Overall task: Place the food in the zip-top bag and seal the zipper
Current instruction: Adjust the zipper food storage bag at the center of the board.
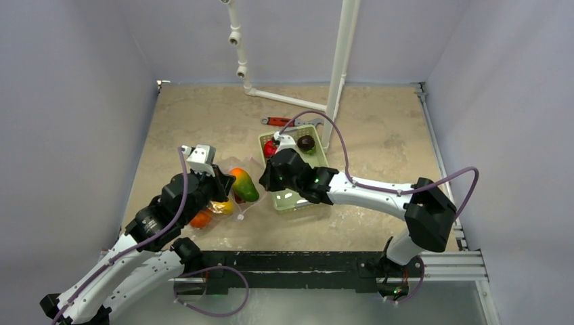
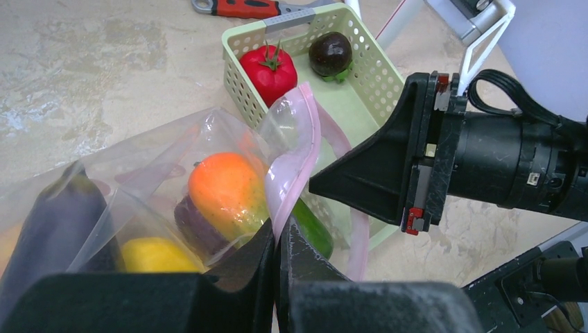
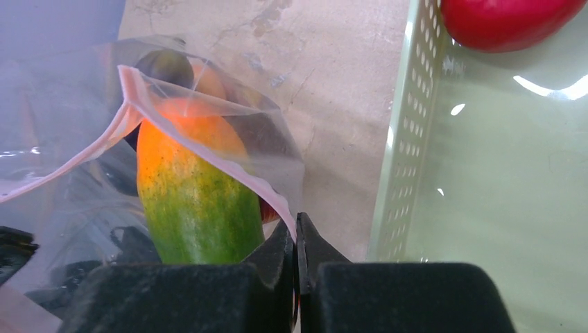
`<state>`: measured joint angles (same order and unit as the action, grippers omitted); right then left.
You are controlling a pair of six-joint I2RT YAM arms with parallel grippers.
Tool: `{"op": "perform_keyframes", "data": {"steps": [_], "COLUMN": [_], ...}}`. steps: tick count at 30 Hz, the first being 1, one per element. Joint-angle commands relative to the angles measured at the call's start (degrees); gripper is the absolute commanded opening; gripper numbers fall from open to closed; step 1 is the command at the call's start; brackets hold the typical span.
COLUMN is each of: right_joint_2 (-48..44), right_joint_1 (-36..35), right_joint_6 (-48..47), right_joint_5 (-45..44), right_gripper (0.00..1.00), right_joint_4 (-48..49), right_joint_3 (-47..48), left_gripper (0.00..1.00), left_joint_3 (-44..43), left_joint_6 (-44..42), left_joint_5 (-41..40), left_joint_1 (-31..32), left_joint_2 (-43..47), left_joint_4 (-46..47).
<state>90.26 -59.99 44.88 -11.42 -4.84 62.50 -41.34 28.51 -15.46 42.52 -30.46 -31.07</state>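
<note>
- Zip-top bag (image 1: 233,213), clear crinkly plastic, lies on the table left of centre, its mouth turned toward the basket.
- Zipper (image 2: 306,139), a narrow pale pink strip along the mouth, is unsealed; its two lips stand apart in the right wrist view.
- Left gripper (image 2: 277,243): jaws closed, pinching the zipper between the fingertips.
- Right gripper (image 3: 297,239): jaws closed on the zipper at the side nearest the basket.
- Food in the bag: a mango-shaped plastic piece (image 3: 194,194), orange shading to green, lies at the mouth with the pink strip across it. A yellow piece (image 2: 156,255), a long dark purple aubergine-shaped piece (image 2: 52,222) and an orange piece (image 1: 201,218) sit deeper in.
- Light green perforated plastic basket (image 1: 298,203) stands just right of the bag. It holds a red plastic tomato (image 2: 269,66) and a round dark purple piece (image 2: 330,53) at its far end.
- Red-handled wrench (image 1: 277,121) lies on the table just behind the basket.
- Table surface (image 1: 379,135): mottled tan, stone-like finish, with a black rail (image 1: 291,261) along the near edge.
- Room: plain pale lavender-grey walls (image 1: 68,101) close in three sides. A white pipe frame (image 1: 342,61) rises at the back.
</note>
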Motion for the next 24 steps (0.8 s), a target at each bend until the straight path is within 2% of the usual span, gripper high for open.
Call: {"op": "perform_keyframes", "data": {"steps": [1, 16, 24], "right_joint_2": [-3.6, -7.5, -7.0], "right_joint_1": [0.0, 0.0, 0.0], "right_joint_6": [-1.5, -8.9, -9.5], "right_joint_5": [-2.8, -5.5, -4.1], "right_gripper": [0.0, 0.0, 0.0], "right_joint_4": [0.7, -2.2, -2.8], "right_joint_3": [4.6, 16.1, 15.1], "left_gripper": [0.0, 0.0, 0.0], "left_joint_3": [-1.0, -19.2, -20.3], "left_joint_6": [1.0, 1.3, 3.1], "left_joint_5": [-1.1, -7.1, -10.5], "left_joint_1": [0.3, 0.3, 0.3], "left_joint_2": [-0.3, 1.0, 5.6], "left_joint_4": [-0.5, -16.0, -20.8]}}
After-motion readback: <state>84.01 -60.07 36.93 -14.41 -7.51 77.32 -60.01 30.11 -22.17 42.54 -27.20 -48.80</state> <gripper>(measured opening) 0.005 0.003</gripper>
